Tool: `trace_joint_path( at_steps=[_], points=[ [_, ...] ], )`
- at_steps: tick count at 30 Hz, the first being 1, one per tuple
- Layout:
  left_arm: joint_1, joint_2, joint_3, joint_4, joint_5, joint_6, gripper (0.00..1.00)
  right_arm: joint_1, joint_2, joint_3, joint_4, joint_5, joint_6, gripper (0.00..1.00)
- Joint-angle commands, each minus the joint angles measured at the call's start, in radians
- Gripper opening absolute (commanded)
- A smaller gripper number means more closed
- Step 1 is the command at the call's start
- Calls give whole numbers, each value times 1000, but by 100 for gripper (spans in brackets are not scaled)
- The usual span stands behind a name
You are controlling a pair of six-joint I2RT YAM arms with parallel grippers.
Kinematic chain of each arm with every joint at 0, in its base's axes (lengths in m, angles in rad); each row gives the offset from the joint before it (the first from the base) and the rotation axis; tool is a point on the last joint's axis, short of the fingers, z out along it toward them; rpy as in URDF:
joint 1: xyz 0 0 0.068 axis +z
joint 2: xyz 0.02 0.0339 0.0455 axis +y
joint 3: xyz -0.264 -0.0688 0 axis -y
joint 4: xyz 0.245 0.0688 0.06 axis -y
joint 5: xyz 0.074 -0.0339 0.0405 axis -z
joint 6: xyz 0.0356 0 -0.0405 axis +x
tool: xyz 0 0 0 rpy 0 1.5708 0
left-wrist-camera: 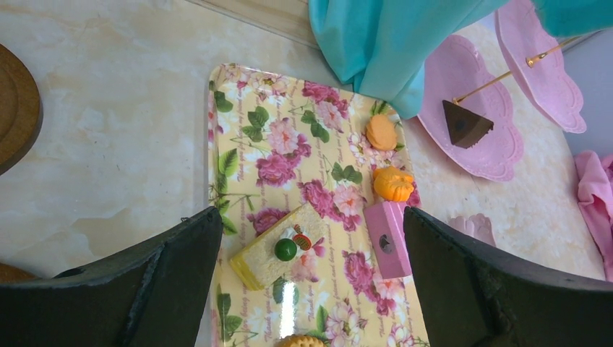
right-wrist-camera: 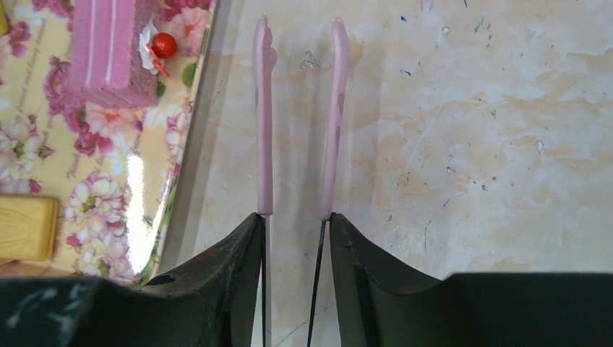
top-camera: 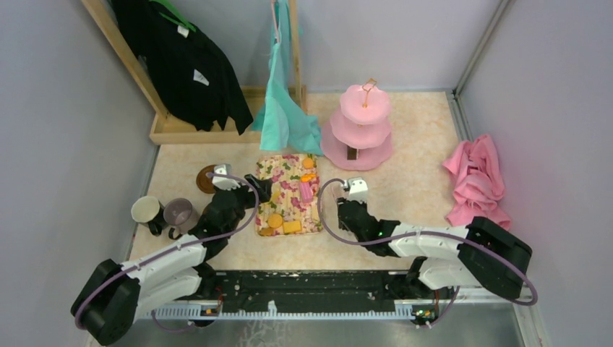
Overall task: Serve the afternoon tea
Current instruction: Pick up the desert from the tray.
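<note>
A floral tray (top-camera: 283, 182) holds small orange, yellow and pink snacks. In the left wrist view, a yellow cake slice (left-wrist-camera: 278, 249), a pink block (left-wrist-camera: 387, 238), an orange pumpkin (left-wrist-camera: 394, 183) and an orange biscuit (left-wrist-camera: 381, 132) lie on it. My left gripper (top-camera: 260, 189) hovers open over the tray's left side, its jaws either side of the yellow slice (left-wrist-camera: 311, 217). My right gripper (top-camera: 345, 210) is shut on pink-tipped tongs (right-wrist-camera: 263, 116), just right of the tray (right-wrist-camera: 181, 188). The pink three-tier stand (top-camera: 359, 123) has a brown cake (top-camera: 352, 153) on its bottom tier.
A cream mug (top-camera: 147, 210) and a mauve-grey mug (top-camera: 179, 213) stand at the left, with a brown saucer (top-camera: 205, 178) behind them. A teal cloth (top-camera: 285, 108) hangs over the tray's far end. A pink cloth (top-camera: 477, 181) lies at the right wall. A wooden rack with a black garment (top-camera: 188, 65) stands at the back left.
</note>
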Motion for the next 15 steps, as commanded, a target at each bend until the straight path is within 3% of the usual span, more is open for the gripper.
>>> trace_joint_path(
  at_steps=[1,15],
  points=[
    [5,-22,-12,-4,-1,-14,99,-11,-59,-1,13,-17,-9,38],
    [6,-14,-16,8,7,-19,99,6,-205,6,-65,-69,-12,38]
  ],
)
